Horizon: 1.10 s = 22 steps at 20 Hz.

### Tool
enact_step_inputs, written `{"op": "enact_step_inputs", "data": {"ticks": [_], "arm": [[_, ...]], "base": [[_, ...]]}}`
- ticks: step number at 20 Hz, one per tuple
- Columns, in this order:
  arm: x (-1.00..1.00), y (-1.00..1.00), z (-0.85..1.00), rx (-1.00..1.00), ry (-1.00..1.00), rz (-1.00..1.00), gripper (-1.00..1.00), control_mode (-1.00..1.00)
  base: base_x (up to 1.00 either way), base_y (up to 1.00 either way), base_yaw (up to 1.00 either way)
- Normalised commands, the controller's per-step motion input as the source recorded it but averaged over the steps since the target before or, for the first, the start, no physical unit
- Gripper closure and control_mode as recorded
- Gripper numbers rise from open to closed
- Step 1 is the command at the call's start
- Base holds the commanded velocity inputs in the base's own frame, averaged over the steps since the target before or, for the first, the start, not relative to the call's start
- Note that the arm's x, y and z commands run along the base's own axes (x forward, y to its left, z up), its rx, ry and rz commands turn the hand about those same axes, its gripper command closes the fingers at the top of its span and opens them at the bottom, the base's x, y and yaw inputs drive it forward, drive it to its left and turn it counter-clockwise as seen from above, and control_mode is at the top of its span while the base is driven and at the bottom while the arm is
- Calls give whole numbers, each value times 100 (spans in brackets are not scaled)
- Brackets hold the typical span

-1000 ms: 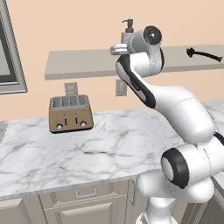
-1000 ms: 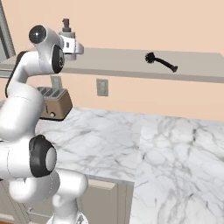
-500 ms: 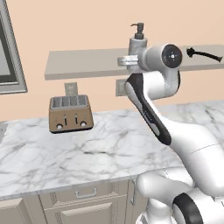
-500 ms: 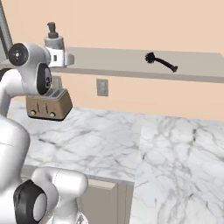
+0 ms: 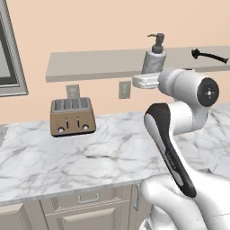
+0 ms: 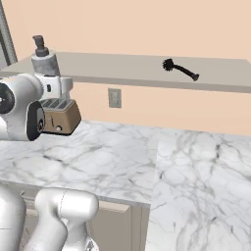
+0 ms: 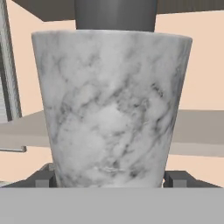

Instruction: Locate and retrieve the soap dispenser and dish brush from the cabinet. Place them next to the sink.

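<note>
The soap dispenser (image 5: 154,59), a grey-white marbled bottle with a dark pump, hangs just in front of the cabinet (image 5: 90,64) shelf edge. My gripper (image 7: 111,179) is shut on its lower body, one finger (image 7: 43,178) on each side, and the bottle (image 7: 111,105) takes up most of the hand view. In the right base view the soap dispenser (image 6: 45,62) hangs above the toaster. The black dish brush (image 5: 209,56) lies on the shelf's right end, also the dish brush (image 6: 180,70) in the right base view. The sink is out of view.
A brown toaster (image 5: 72,117) stands on the marble counter (image 5: 99,152) against the wall, left of the arm. A wall outlet (image 5: 124,89) sits under the shelf. A window frame (image 5: 9,67) is at the far left. Cream cupboard fronts (image 5: 85,206) run below the counter.
The gripper has carried the soap dispenser off the shelf, rightward and lower in the left base view. The arm's upper links have swung right and down. The brush and toaster have stayed put.
</note>
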Motion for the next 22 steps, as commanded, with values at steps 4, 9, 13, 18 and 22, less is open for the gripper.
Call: {"op": "enact_step_inputs", "data": {"ticks": [4, 9, 13, 18, 22], "arm": [[-74, -5, -7, -1, -5, 11, 100, -100], [-43, 0, -43, 0, 0, 19, 100, -100], [-40, 0, -67, -2, 0, 21, 100, -100], [-24, 0, -62, -8, -4, 21, 100, -100], [-1, 0, -60, -5, -5, 24, 100, -100]], "base": [[0, 0, 0], [0, 0, 0], [0, 0, 0], [0, 0, 0], [0, 0, 0]]}}
